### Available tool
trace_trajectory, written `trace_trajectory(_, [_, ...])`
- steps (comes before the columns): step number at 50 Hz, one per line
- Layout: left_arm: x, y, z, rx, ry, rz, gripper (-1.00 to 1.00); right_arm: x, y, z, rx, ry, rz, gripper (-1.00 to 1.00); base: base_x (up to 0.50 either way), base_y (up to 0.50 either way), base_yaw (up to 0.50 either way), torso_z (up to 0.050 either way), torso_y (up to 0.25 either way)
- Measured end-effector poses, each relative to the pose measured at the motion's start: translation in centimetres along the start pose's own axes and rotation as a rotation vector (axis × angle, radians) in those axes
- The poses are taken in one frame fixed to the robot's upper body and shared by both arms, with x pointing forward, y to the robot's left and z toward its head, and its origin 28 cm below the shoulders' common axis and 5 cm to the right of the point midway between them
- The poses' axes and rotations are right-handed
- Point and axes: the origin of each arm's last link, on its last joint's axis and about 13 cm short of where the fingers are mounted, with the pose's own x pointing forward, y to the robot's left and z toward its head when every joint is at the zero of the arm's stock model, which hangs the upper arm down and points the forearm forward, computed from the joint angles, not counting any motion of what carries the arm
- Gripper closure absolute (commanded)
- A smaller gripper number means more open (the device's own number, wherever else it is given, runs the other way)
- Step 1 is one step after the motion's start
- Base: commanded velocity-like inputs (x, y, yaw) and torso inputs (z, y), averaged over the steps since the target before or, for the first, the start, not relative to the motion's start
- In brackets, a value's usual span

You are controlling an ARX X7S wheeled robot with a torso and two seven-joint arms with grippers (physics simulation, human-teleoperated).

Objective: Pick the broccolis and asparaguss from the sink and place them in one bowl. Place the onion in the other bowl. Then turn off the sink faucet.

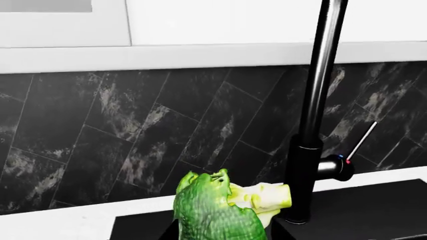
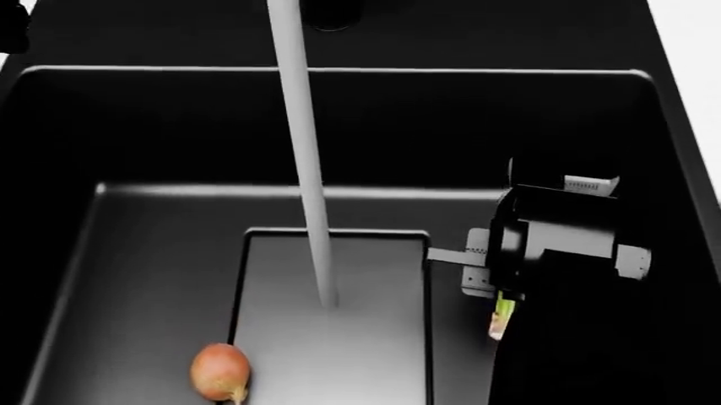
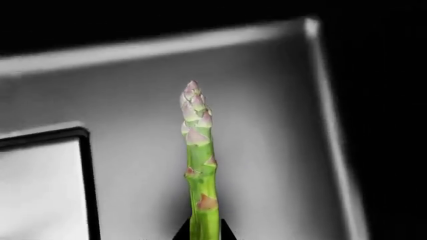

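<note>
sink: big deep matte black rectangular basin, with a square recessed drain panel in the floor.

water: a pale stream is running down from up top and lands on the drain panel, so the tap's on.

faucet: tall black cylindrical column with a black side lever carrying a red and a blue dot plus a thin rod handle; it stands against a dark marbled tile backsplash.

onion: smooth round peach-orange bulb sitting on the sink floor, right at the near left edge of the drain panel.

broccoli: bright green bumpy floret with a pale yellow-green stalk, right up against the left wrist camera, stalk pointing at the faucet base. The left gripper's dark fingertips are visible on either side of it, so it looks clamped on it.

asparagus: thin light green spear with a scaly tip, rising from between two dark finger tips at the edge of the right wrist view, above the grey sink floor.

right gripper: down inside the sink on the right of the drain panel, fingers closed around the spear; only a bit of green pokes out under it in the head view.
</note>
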Motion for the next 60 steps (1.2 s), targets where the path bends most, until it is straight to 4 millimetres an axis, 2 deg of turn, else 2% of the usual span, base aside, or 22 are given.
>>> trace_trajectory(12, [0.0,0.2,-0.2,-0.002,0.007,0.001,1.0,0.0,-0.2,0.2,-0.024,-0.021,0.01,1.0,0.0,0.0,0.0,0.0,0.247])
trace_trajectory(19, [0.1,0.4,-1.0,0.002,0.03,0.01,1.0,-0.6,-0.3,1.4,-0.125,-0.104,0.001,1.0,0.0,0.0,0.0,0.0,0.186])
trace_trajectory(26, [0.2,0.3,-2.1,0.018,0.054,0.01,1.0,-2.3,-0.8,2.9,-0.197,-0.227,0.02,1.0,0.0,0.0,0.0,0.0,0.02])
trace_trajectory(39, [0.8,0.2,-4.1,0.021,0.101,0.025,1.0,-6.5,-1.3,4.1,-0.273,-0.423,0.08,1.0,0.0,0.0,0.0,0.0,0.0])
trace_trajectory(49, [0.6,0.1,-5.2,0.021,0.122,0.032,1.0,-11.2,-2.4,3.1,-0.281,-0.555,0.223,1.0,0.0,0.0,0.0,0.0,0.0])
trace_trajectory(60, [0.1,0.0,-6.5,0.012,0.14,0.039,1.0,-12.8,-4.3,0.2,-0.299,-0.683,0.266,1.0,0.0,0.0,0.0,0.0,0.0])
